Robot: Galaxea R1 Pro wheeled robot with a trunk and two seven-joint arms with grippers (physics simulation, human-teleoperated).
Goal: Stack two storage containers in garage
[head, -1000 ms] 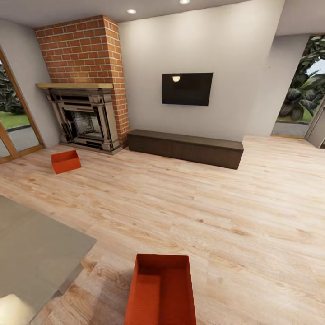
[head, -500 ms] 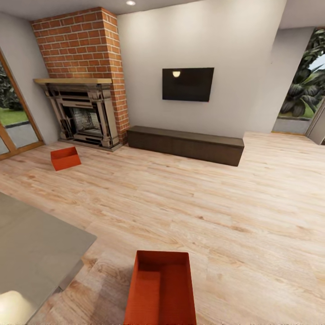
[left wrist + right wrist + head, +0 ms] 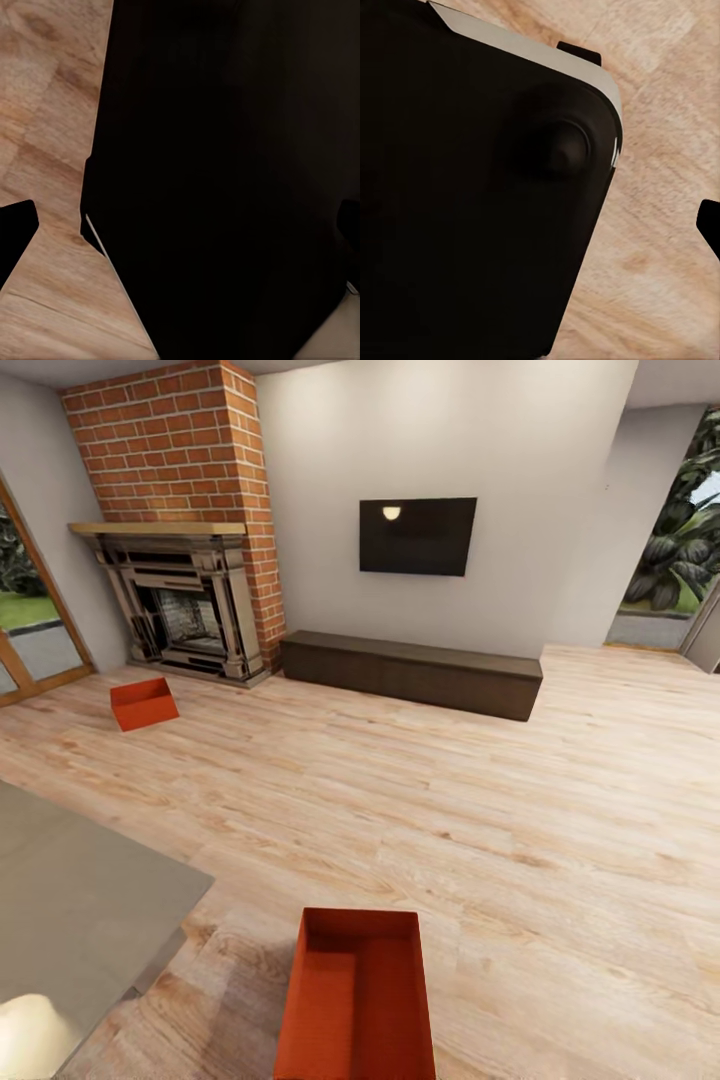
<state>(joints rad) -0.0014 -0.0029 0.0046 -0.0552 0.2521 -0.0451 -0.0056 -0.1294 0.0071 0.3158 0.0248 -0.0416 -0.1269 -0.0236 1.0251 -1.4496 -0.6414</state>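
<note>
The head view is bright and evenly lit, with soft daylight at the glass door (image 3: 30,635) left of the brick fireplace (image 3: 185,510) and at the opening (image 3: 670,550) to the right of the TV (image 3: 417,536). A small lamp glare reflects on the TV's dark screen. The near orange-red container (image 3: 358,1000) casts a soft shadow on the wood-plank floor (image 3: 480,800) to its left. Straight lines lean outward toward the edges, a wide-angle distortion. The render looks slightly soft and smeared. Both wrist views are mostly black, unlit robot body, with blurred, warm-lit floor planks beside it
</note>
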